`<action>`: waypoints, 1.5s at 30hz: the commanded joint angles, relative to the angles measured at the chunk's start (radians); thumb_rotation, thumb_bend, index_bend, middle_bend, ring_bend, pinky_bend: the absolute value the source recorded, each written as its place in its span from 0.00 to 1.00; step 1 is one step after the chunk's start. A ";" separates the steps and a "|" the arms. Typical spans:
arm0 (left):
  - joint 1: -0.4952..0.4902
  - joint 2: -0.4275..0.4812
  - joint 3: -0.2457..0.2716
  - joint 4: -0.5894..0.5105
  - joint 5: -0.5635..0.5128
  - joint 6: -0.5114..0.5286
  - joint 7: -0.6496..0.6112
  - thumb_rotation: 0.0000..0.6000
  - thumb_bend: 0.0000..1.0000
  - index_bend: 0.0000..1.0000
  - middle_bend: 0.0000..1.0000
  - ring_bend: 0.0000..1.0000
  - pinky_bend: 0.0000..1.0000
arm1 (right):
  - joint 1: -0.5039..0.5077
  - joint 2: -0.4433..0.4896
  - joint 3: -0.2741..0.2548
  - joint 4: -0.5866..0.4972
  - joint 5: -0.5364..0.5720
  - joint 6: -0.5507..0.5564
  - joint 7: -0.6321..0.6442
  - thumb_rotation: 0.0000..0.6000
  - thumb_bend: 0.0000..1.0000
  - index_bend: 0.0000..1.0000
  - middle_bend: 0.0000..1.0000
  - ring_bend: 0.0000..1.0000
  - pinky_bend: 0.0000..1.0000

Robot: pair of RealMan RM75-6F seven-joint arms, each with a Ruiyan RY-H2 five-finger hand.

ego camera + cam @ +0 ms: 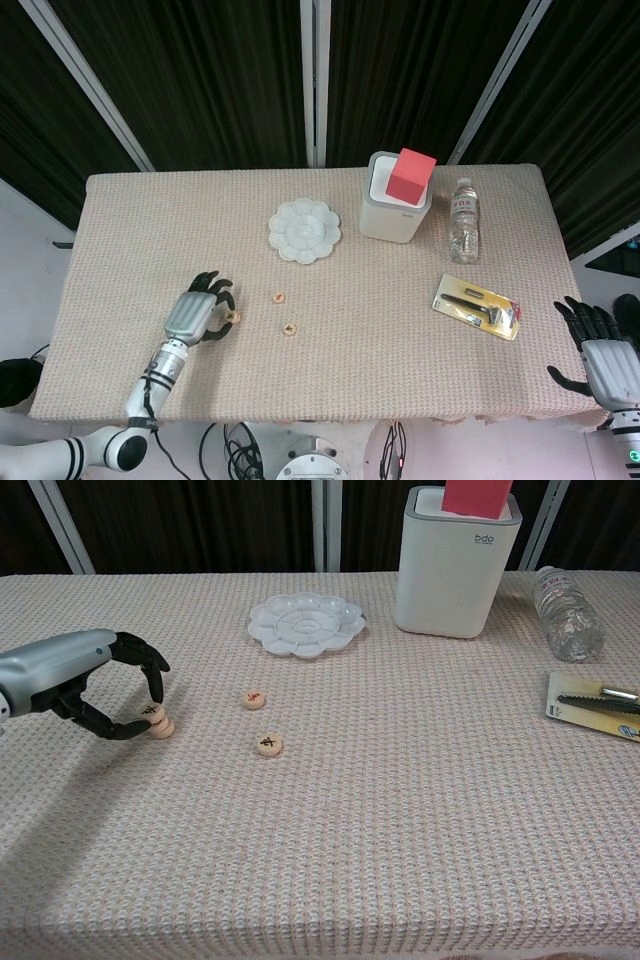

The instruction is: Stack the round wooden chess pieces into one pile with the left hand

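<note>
Head view: our left hand point(197, 312) sits near the front-left of the desk point(420, 340), fingers curled toward a chess piece point(232, 317) at its fingertips. Too small here to tell if it's pinched or only touched. Two more pieces lie apart to the right: one point(279, 296) further back, one point(289, 328) nearer the front edge. Right hand point(602, 352) hangs off the desk's right corner w/ fingers spread, holding nothing.

Chest view: clearer. Left hand point(95, 680) has thumb & a fingertip closed on the top piece point(151, 713), which rests on or partly over a second piece point(163, 726); the upper one looks shifted left, not square on it. So the pile seems started, approx three high, and we judge it not aligned yet. The loose piece w/ red mark point(255, 698) and the one w/ dark mark point(269, 744) lie flat on the cloth, well apart from the pile.

Handling, as we judge it: small wooden discs, light, stiff, smooth-edged, not fragile. They'll likely slide on each other, less on the woven cloth. Best taken by the rim, thumb opposite a fingertip, kept flat; light pinch, or they may flip or pop out.
</note>
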 commanded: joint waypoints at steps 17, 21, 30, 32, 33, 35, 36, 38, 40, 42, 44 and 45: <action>-0.001 -0.008 0.002 0.021 0.000 -0.013 -0.004 1.00 0.31 0.45 0.18 0.00 0.00 | -0.002 0.000 -0.003 0.010 0.005 -0.005 0.010 1.00 0.15 0.00 0.00 0.00 0.00; 0.000 -0.006 0.003 0.020 0.003 -0.017 -0.011 1.00 0.31 0.43 0.18 0.00 0.00 | -0.002 0.000 -0.003 0.008 0.005 -0.003 0.008 1.00 0.15 0.00 0.00 0.00 0.00; 0.006 0.004 0.004 -0.012 0.045 0.011 -0.024 1.00 0.31 0.37 0.18 0.00 0.00 | -0.003 0.000 -0.002 0.009 0.010 -0.003 0.007 1.00 0.15 0.00 0.00 0.00 0.00; 0.005 0.009 0.007 -0.040 0.074 0.027 -0.021 1.00 0.31 0.37 0.18 0.00 0.00 | -0.002 -0.001 -0.002 0.011 0.011 -0.006 0.007 1.00 0.15 0.00 0.00 0.00 0.00; 0.002 0.011 0.009 -0.057 0.091 0.032 -0.017 1.00 0.31 0.36 0.18 0.00 0.00 | -0.002 -0.002 -0.002 0.010 0.011 -0.007 0.007 1.00 0.15 0.00 0.00 0.00 0.00; -0.004 0.009 0.013 -0.079 0.115 0.033 -0.012 1.00 0.31 0.36 0.18 0.00 0.00 | -0.001 -0.002 -0.002 0.010 0.009 -0.006 0.008 1.00 0.15 0.00 0.00 0.00 0.00; -0.009 0.006 0.016 -0.087 0.127 0.030 -0.011 1.00 0.31 0.36 0.18 0.00 0.00 | -0.001 -0.003 -0.002 0.010 0.008 -0.006 0.008 1.00 0.15 0.00 0.00 0.00 0.00; -0.026 -0.009 0.022 -0.090 0.154 0.013 -0.010 1.00 0.31 0.36 0.18 0.00 0.00 | -0.001 -0.003 -0.003 0.010 0.007 -0.006 0.008 1.00 0.15 0.00 0.00 0.00 0.00; -0.048 -0.038 0.023 -0.068 0.164 -0.014 -0.005 1.00 0.31 0.36 0.18 0.00 0.00 | -0.001 -0.003 -0.003 0.010 0.008 -0.007 0.009 1.00 0.15 0.00 0.00 0.00 0.00; -0.067 -0.067 0.019 -0.045 0.162 -0.041 -0.004 1.00 0.31 0.36 0.17 0.00 0.00 | -0.002 -0.003 -0.003 0.010 0.008 -0.006 0.011 1.00 0.15 0.00 0.00 0.00 0.00; -0.085 -0.101 0.013 -0.014 0.153 -0.064 0.000 1.00 0.31 0.36 0.17 0.00 0.00 | -0.003 -0.002 -0.004 0.011 0.006 -0.004 0.013 1.00 0.15 0.00 0.00 0.00 0.00; -0.091 -0.113 0.009 -0.003 0.147 -0.072 0.000 1.00 0.31 0.36 0.17 0.00 0.00 | -0.003 -0.002 -0.004 0.011 0.005 -0.003 0.014 1.00 0.15 0.00 0.00 0.00 0.00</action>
